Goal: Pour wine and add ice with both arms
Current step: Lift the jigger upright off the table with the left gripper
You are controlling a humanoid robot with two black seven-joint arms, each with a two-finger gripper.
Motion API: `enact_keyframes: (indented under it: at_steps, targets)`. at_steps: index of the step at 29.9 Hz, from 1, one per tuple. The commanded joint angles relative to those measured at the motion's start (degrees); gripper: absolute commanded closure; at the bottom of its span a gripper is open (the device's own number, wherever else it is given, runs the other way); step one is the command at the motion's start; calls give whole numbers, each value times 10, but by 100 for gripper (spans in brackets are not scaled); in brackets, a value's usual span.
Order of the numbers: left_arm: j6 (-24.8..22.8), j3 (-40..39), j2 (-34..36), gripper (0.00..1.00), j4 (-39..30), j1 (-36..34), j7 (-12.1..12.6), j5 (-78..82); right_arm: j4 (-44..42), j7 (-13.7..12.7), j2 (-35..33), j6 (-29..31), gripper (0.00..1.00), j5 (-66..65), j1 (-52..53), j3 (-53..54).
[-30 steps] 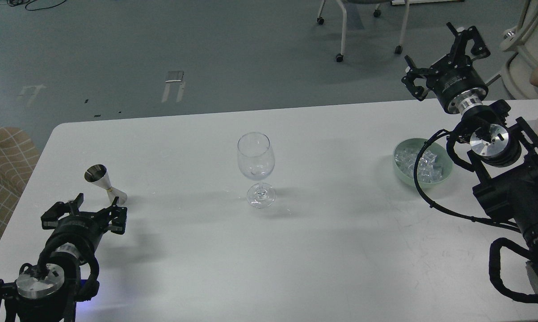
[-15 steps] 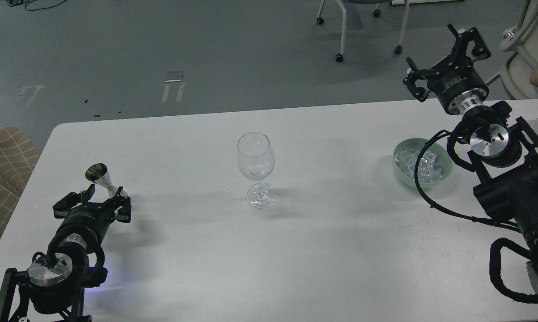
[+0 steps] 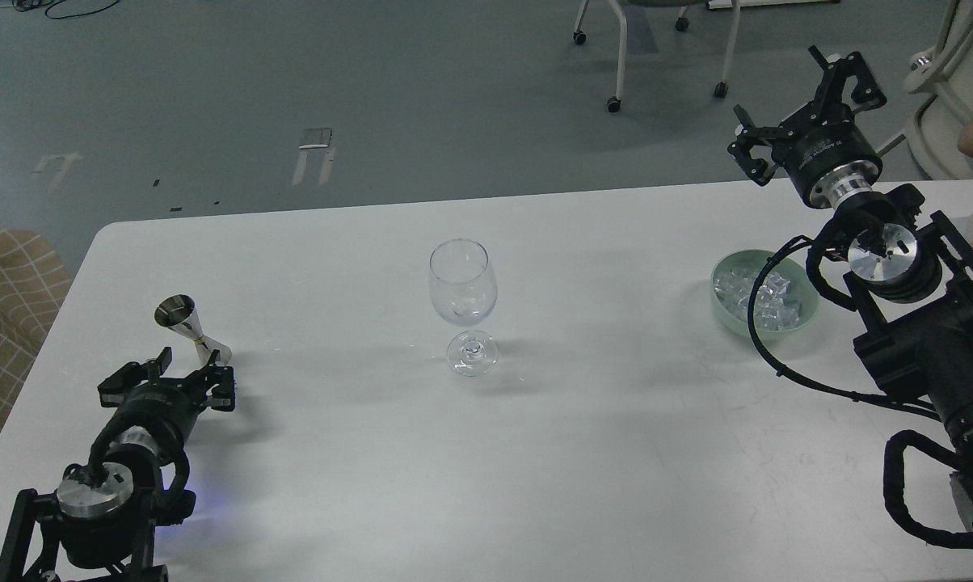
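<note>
Lying in the green bowl (image 3: pixel 810 311), ice (image 3: pixel 757 295) sits near, below the open, empty right gripper (image 3: pixel 802 109).

A white table (image 3: pixel 616 453) with rounded corners carries three things, well apart from one another. Near its middle a clear wine glass (image 3: pixel 463 305) stands upright on its round foot. Toward the left edge stands a small metal measuring cup (image 3: pixel 189 329), shaped like two cones joined at their points, its open mouth tilted up and to the left. Toward the right edge sits a pale green bowl (image 3: pixel 802 320) heaped with clear ice cubes (image 3: pixel 761 297).
</note>
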Motion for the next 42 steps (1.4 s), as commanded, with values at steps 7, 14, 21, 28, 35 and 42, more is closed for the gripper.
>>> enact_keyframes:
  at_steps: [7, 14, 21, 28, 35, 42]
  targets:
    - [-2, 7, 25, 41, 32, -18, 5, 2, -1, 0, 0, 0, 0, -2, 5, -6]
    - [-15, 7, 33, 41, 70, -29, 11, 1, -4, 0, 0, 0, 0, -3, 8, -6]
    - [-27, 6, 29, 41, 69, -29, 11, 1, -4, -1, -2, 0, 0, -3, 7, -7]
    - [-26, 7, 26, 41, 60, -28, 11, 1, -3, -1, 0, 0, 0, -3, 0, -8]
    - [-27, 6, 27, 41, 62, -31, 10, -4, -4, -1, 1, -1, 0, -3, 0, -8]
    - [-26, 2, 26, 41, 62, -37, 8, -11, -4, -1, 2, 0, 0, -3, 0, -8]
